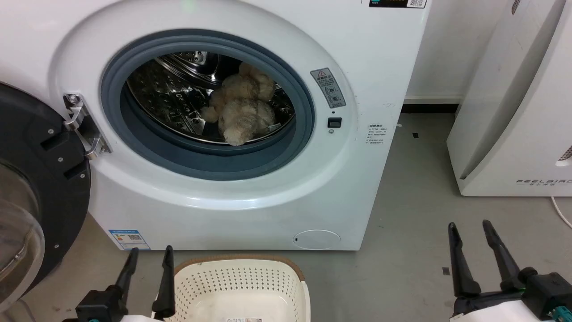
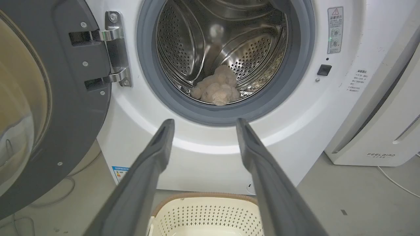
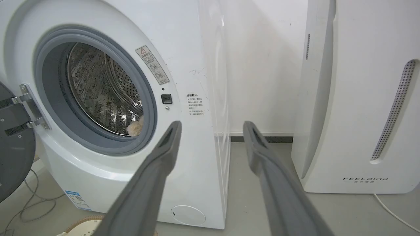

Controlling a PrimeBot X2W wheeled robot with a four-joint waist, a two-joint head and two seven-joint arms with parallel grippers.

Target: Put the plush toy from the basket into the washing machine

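The cream-beige plush toy (image 1: pixel 241 107) lies inside the steel drum of the washing machine (image 1: pixel 250 197), near the front lip of the grey seal; the left wrist view shows the toy (image 2: pixel 218 90) low in the drum, and the right wrist view catches a tuft of it (image 3: pixel 135 127). The black-framed door (image 1: pixel 40 179) hangs wide open at the left. The basket (image 1: pixel 241 290) stands on the floor below the washer, with nothing but a label sticker showing inside. My left gripper (image 1: pixel 149 256) is open beside the basket's left rim. My right gripper (image 1: pixel 469 230) is open over the floor at the lower right.
The white slanted FEELBIRD appliance (image 1: pixel 514 112) stands right of the washer, with a cable (image 1: pixel 561 212) trailing on the grey floor beside it. More cables (image 3: pixel 29 206) lie on the floor under the open door. A strip of bare floor (image 1: pixel 411 188) runs between washer and appliance.
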